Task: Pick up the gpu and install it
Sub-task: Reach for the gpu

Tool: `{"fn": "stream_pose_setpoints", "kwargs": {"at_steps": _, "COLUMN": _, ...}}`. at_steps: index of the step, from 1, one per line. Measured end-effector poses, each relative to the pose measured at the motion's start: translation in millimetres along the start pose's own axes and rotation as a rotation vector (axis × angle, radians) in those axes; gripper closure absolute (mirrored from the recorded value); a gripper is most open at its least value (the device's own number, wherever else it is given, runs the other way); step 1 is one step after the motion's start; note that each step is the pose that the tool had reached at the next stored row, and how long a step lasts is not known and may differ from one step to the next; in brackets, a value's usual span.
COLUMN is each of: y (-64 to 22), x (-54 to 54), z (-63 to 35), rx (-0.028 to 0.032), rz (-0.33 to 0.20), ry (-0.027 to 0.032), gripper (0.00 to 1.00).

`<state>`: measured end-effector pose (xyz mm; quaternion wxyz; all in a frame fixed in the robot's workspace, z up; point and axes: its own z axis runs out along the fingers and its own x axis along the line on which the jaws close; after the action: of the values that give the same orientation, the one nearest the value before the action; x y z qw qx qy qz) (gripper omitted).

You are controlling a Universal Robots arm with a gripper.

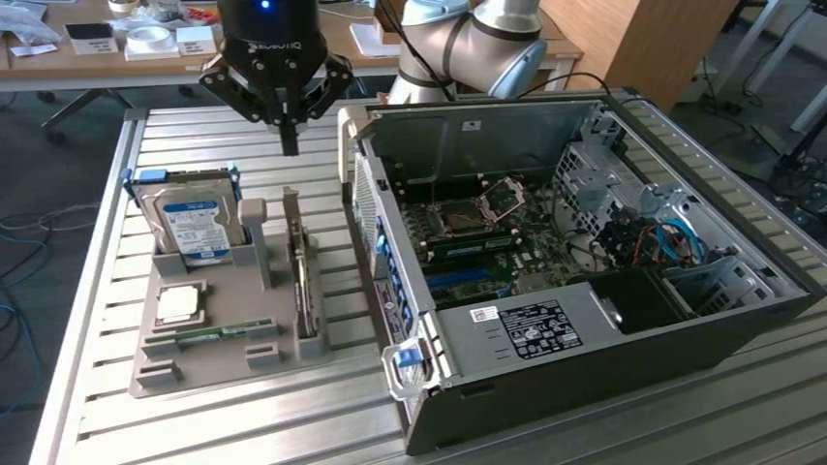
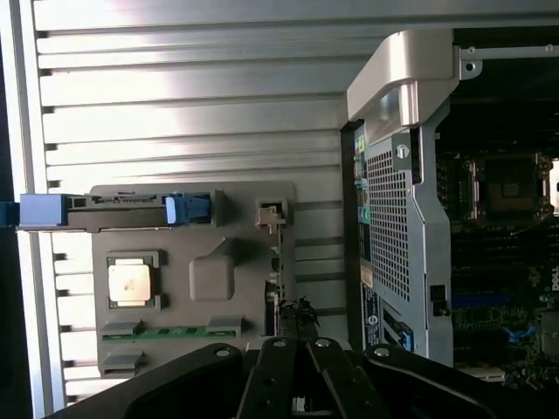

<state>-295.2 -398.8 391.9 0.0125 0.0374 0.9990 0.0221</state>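
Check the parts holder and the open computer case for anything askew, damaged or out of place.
Nothing stands out. The gpu stands on edge in its slot of the holder, the hard drive sits upright, the processor lies flat in its recess, and the RAM stick stands on edge in its supports. The case looks intact.

Rounded silver-grey arm (image 1: 498,39) bears a black end effector (image 1: 289,145) with pale lettering (image 1: 271,45) and blue light (image 1: 265,5).

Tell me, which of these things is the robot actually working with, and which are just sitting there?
In the job: gpu, standing on edge in the grey holder; shut gripper above it; open computer case.
Lying about: hard drive, processor chip, RAM stick, in that holder.
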Motion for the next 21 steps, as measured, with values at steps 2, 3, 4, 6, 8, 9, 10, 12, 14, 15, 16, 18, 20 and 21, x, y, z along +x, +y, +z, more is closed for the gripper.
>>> {"fn": "stream_pose_setpoints", "kwargs": {"at_steps": 2, "y": -0.2, "x": 3.5, "z": 0.0, "rx": 0.0000, "rz": 0.000, "ry": 0.0000, "gripper": 0.89}}
{"fn": "stream_pose_setpoints", "kwargs": {"at_steps": 3, "y": -0.3, "x": 4.7, "z": 0.0, "rx": 0.0000, "rz": 0.000, "ry": 0.0000, "gripper": 0.89}}
{"fn": "stream_pose_setpoints", "kwargs": {"at_steps": 4, "y": -0.4, "x": 4.8, "z": 0.0, "rx": 0.0000, "rz": 0.000, "ry": -0.0001, "gripper": 0.89}}
{"fn": "stream_pose_setpoints", "kwargs": {"at_steps": 6, "y": -0.4, "x": 4.8, "z": 0.0, "rx": 0.0000, "rz": 0.000, "ry": 0.0000, "gripper": 0.89}}
{"fn": "stream_pose_setpoints", "kwargs": {"at_steps": 8, "y": -0.4, "x": 4.9, "z": 0.0, "rx": 0.0000, "rz": 0.000, "ry": 0.0000, "gripper": 0.89}}
{"fn": "stream_pose_setpoints", "kwargs": {"at_steps": 9, "y": -0.5, "x": 5.0, "z": 0.0, "rx": 0.0000, "rz": 0.000, "ry": 0.0000, "gripper": 0.89}}
{"fn": "stream_pose_setpoints", "kwargs": {"at_steps": 10, "y": -1.1, "x": 5.2, "z": -0.1, "rx": 0.0000, "rz": 0.000, "ry": 0.0001, "gripper": 0.89}}
{"fn": "stream_pose_setpoints", "kwargs": {"at_steps": 12, "y": -3.3, "x": 4.9, "z": -0.2, "rx": 0.0000, "rz": 0.000, "ry": 0.0000, "gripper": 0.89}}
{"fn": "stream_pose_setpoints", "kwargs": {"at_steps": 14, "y": -9.7, "x": 4.4, "z": -0.4, "rx": 0.0000, "rz": 0.000, "ry": 0.0000, "gripper": 0.89}}
{"fn": "stream_pose_setpoints", "kwargs": {"at_steps": 15, "y": -11.5, "x": 4.3, "z": -0.5, "rx": -0.0001, "rz": 0.000, "ry": 0.0000, "gripper": 0.89}}
{"fn": "stream_pose_setpoints", "kwargs": {"at_steps": 16, "y": -13.1, "x": 4.2, "z": -0.6, "rx": -0.0001, "rz": 0.000, "ry": 0.0001, "gripper": 0.89}}
{"fn": "stream_pose_setpoints", "kwargs": {"at_steps": 18, "y": -16.8, "x": 4.2, "z": -0.7, "rx": -0.0001, "rz": 0.000, "ry": 0.0000, "gripper": 0.89}}
{"fn": "stream_pose_setpoints", "kwargs": {"at_steps": 20, "y": -20.3, "x": 4.1, "z": -0.9, "rx": 0.0000, "rz": 0.000, "ry": 0.0001, "gripper": 0.89}}
{"fn": "stream_pose_setpoints", "kwargs": {"at_steps": 21, "y": -22.0, "x": 4.2, "z": -0.9, "rx": -0.0001, "rz": 0.000, "ry": 0.0000, "gripper": 0.89}}
